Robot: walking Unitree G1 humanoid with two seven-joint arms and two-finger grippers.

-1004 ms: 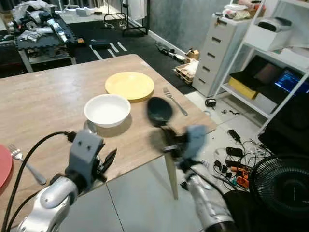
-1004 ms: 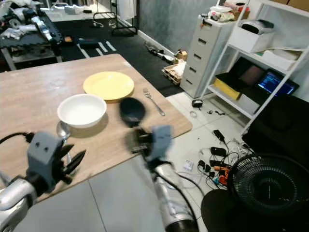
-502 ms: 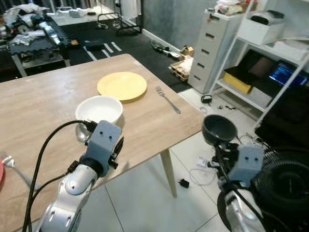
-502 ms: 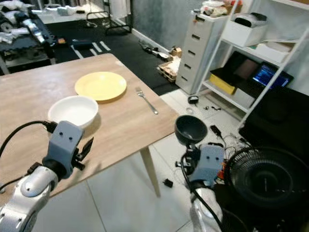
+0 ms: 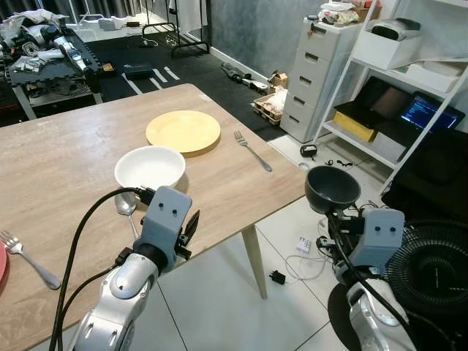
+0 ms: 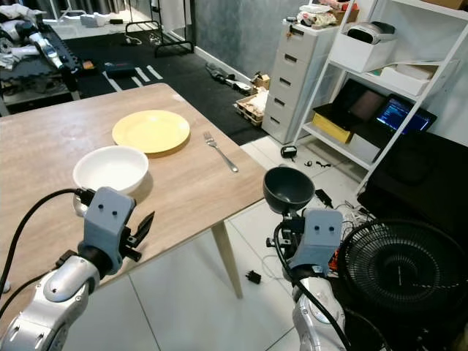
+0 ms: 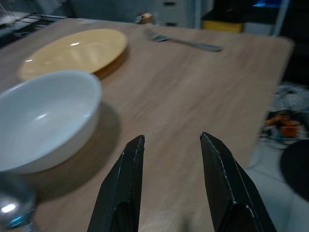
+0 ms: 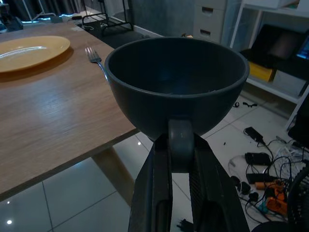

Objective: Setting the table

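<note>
So, your right gripper (image 8: pixel 177 145) is clamped on the handle of the dark bowl (image 5: pixel 333 189), holding it upright out past the table edge, over the floor and not over the wood. Your left gripper (image 7: pixel 171 186) hangs low over the table (image 5: pixel 66 153) near its front edge, fingers spread with nothing between them. Just beyond it sits the white bowl (image 5: pixel 150 167) with a spoon (image 5: pixel 125 207) right beside it, and a fork (image 5: pixel 28 258) lies off toward your left next to a bit of red plate (image 5: pixel 2 262). Further back there's the yellow plate (image 5: pixel 183 131) with another fork (image 5: pixel 252 150) near its right. I'd say you're partway: two spots look roughly laid, but the dark bowl isn't down yet, so bringing it over the table and setting it at a place is what's left.
</note>
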